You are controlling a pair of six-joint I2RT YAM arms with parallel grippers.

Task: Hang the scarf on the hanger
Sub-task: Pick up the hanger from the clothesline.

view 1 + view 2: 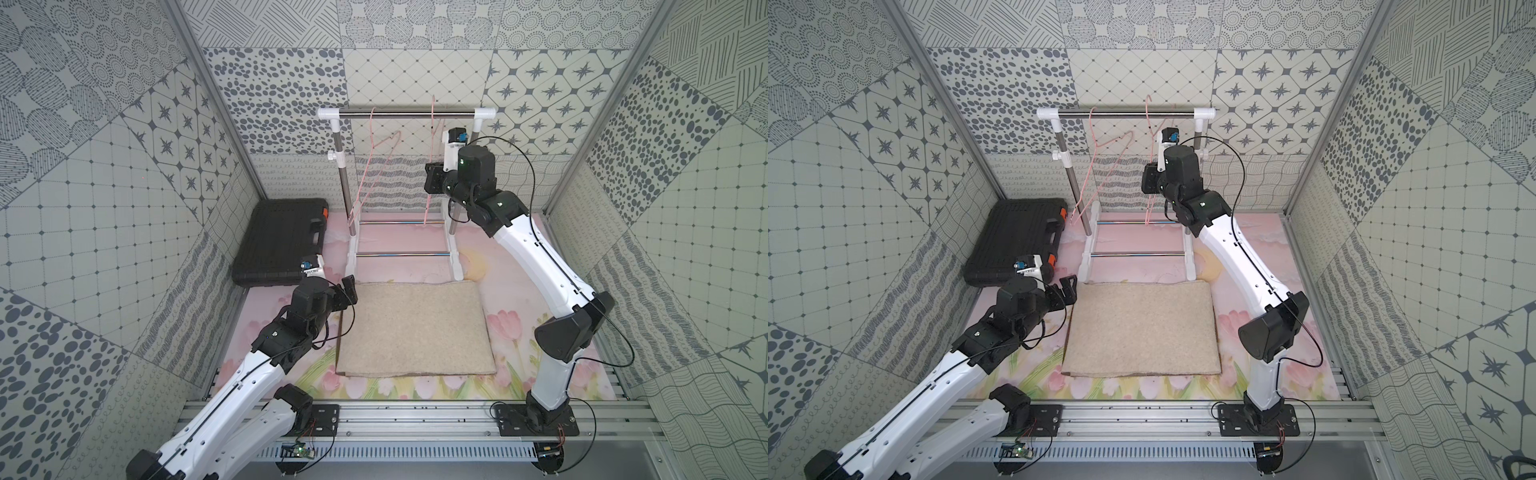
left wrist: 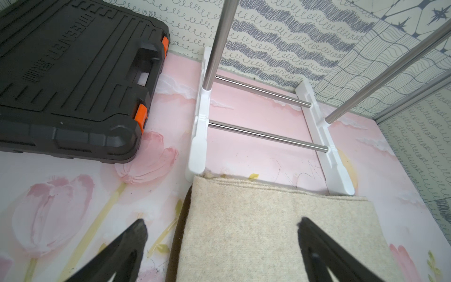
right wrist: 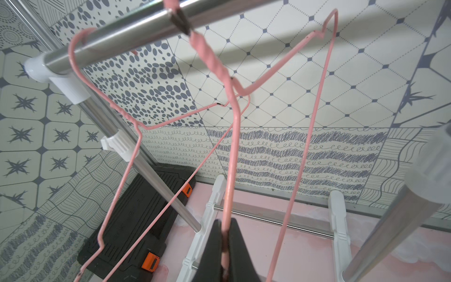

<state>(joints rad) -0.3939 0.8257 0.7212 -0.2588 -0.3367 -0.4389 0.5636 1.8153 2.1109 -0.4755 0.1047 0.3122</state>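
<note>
Two risks we see: in front of the rack (image 1: 352, 249), our left end effector (image 2: 222, 221), jaws apart over the edge of the folded scarf (image 1: 415, 328) on the counter, may pinch one layer only; beneath the rack's rail (image 1: 407, 113), our right end effector (image 3: 225, 227), clamped on the pink hanger (image 3: 231, 146), may twist it off.

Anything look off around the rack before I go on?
Only minor things. The hanger gripped by the right gripper has its pink coating worn dark at the hook. The other hanger hangs turned askew on the rail. The scarf lies folded flat, with the open left gripper at its corner.
</note>
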